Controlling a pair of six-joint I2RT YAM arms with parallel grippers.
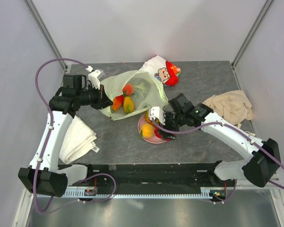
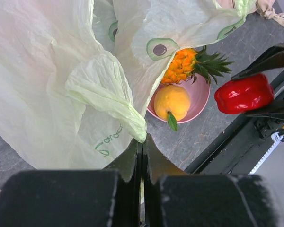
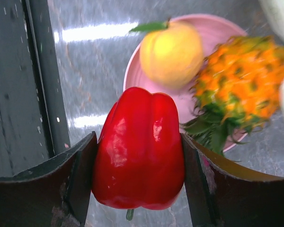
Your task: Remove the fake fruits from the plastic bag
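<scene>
The pale-green plastic bag (image 1: 132, 92) lies open at the table's middle back, with a red fruit (image 1: 117, 102), a mango (image 1: 128, 105) and a peach (image 1: 128, 89) inside. My left gripper (image 1: 105, 100) is shut on the plastic bag's edge (image 2: 132, 123), a fold of film pinched at the fingertips. My right gripper (image 3: 138, 156) is shut on a glossy red pepper (image 3: 139, 149), held well above the right side of a pink plate (image 3: 132, 71). On that plate lie a yellow-orange fruit (image 3: 170, 54) and a pineapple (image 3: 236, 78), which the bag partly overhangs.
A white-and-red cartoon pouch (image 1: 163, 71) lies behind the bag. A beige cloth (image 1: 232, 106) is bunched at the right. A folded white towel (image 1: 78, 139) rests under the left arm. The black base rail (image 1: 151, 170) runs along the near edge.
</scene>
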